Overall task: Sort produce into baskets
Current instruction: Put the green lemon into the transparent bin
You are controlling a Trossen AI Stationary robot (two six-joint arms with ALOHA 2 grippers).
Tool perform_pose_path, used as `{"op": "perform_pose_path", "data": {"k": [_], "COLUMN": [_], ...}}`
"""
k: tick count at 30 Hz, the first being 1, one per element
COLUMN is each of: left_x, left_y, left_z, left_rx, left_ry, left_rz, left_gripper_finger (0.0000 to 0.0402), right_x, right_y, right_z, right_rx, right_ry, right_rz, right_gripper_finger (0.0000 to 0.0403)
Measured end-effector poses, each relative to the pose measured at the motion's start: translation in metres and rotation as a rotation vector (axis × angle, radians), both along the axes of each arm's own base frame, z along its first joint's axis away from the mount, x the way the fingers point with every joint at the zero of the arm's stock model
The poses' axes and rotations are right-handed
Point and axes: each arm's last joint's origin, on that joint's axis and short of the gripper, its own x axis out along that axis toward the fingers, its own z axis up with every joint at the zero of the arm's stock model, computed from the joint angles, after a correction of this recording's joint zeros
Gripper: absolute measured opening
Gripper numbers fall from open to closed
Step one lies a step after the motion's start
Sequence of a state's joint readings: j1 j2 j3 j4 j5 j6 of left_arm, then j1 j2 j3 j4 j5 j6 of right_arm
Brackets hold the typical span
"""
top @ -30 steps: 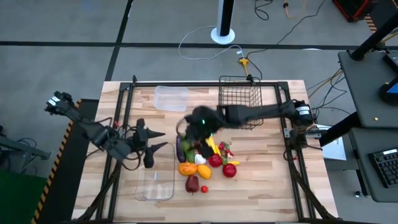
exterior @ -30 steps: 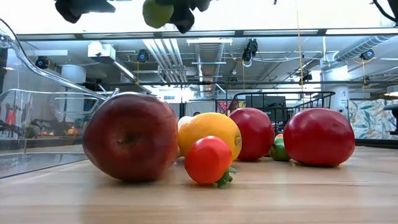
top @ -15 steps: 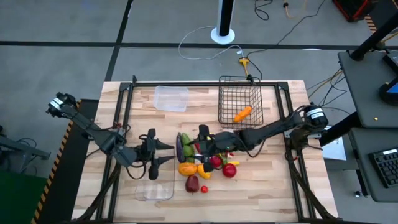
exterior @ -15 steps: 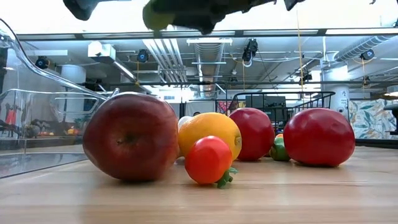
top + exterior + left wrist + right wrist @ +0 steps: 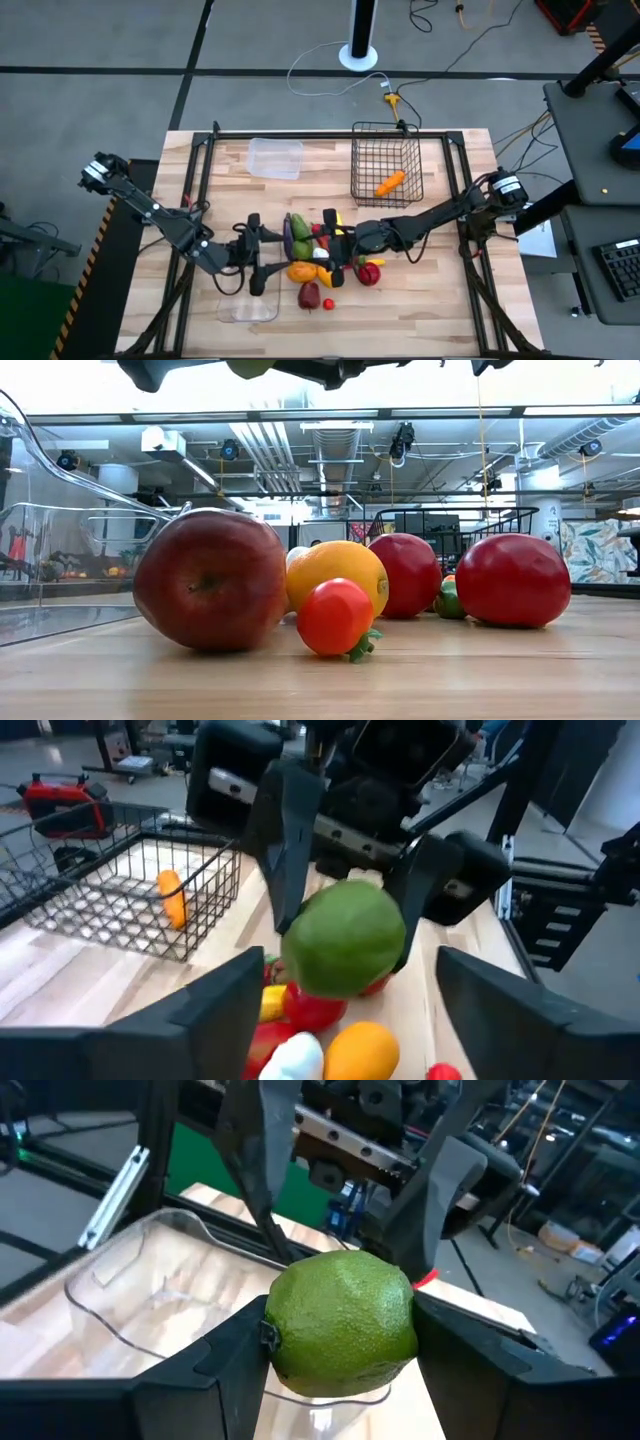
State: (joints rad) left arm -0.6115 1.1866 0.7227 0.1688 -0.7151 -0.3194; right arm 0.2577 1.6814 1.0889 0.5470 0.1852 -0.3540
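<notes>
One sorted: only the carrot (image 5: 390, 183) lies in a basket so far.
Left pincer (image 5: 262, 264): fingers spread wide, holding nothing. It hangs over the far end of the tray and faces the lime.
Tray (image 5: 243, 303): on the table's left side. Nothing shows in it yet.
Tub (image 5: 275, 158): at the back, left of middle. Nothing shows in it either.
Lime (image 5: 343, 1322): up in the air, just beside the tray and right in front of the left pincer. It is not yet in any basket.
Pile (image 5: 320, 265): about a dozen fruits and veggies wait in the middle of the table, with the apple (image 5: 210, 580) at the front. None of these are sorted.
Right pincer (image 5: 333, 250): fingers closed on the lime, above the left part of the pile.
Wire basket (image 5: 385, 152): at the back, right of middle. The carrot is the only thing in it.
Done: just a little bit, I think.
Left to do: place the lime, then the whole pile.
</notes>
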Motion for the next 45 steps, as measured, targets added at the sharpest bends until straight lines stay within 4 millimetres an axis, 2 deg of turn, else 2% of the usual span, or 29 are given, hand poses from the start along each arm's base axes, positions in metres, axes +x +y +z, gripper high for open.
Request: {"op": "perform_pose_path", "data": {"k": [7, 15, 21, 29, 33, 38, 45], "left_x": [0.004, 0.021, 0.024, 0.023, 0.025, 0.026, 0.026], "left_y": [0.004, 0.012, 0.011, 0.013, 0.019, 0.021, 0.023], "left_z": [0.0, -0.006, 0.0, 0.001, -0.001, -0.003, -0.004], "left_rx": [-0.009, -0.007, -0.01, -0.046, -0.096, -0.137, -0.143], "left_ry": [-0.008, -0.024, -0.083, -0.076, -0.073, -0.062, -0.053], "left_rz": [0.013, 0.052, 0.002, -0.014, 0.044, 0.046, 0.04], "left_gripper_finger": [0.0332, 0.0325, 0.0304, 0.0226, 0.0207, 0.0222, 0.0268], "right_x": [0.0, 0.003, 0.003, 0.003, 0.003, 0.003, 0.003], "right_y": [0.003, 0.002, 0.002, 0.003, 0.002, 0.002, 0.004], "right_z": [0.002, 0.011, 0.009, 0.009, 0.008, 0.007, 0.011], "right_rx": [-0.128, -0.239, -0.259, -0.259, -0.262, -0.278, -0.424], "right_ry": [-0.028, -0.048, -0.027, -0.028, -0.021, -0.017, -0.056], "right_rz": [0.004, -0.02, -0.014, -0.006, -0.013, -0.019, -0.032], "right_gripper_finger": [0.0215, 0.0215, 0.0215, 0.0215, 0.0215, 0.0215, 0.0215]}}
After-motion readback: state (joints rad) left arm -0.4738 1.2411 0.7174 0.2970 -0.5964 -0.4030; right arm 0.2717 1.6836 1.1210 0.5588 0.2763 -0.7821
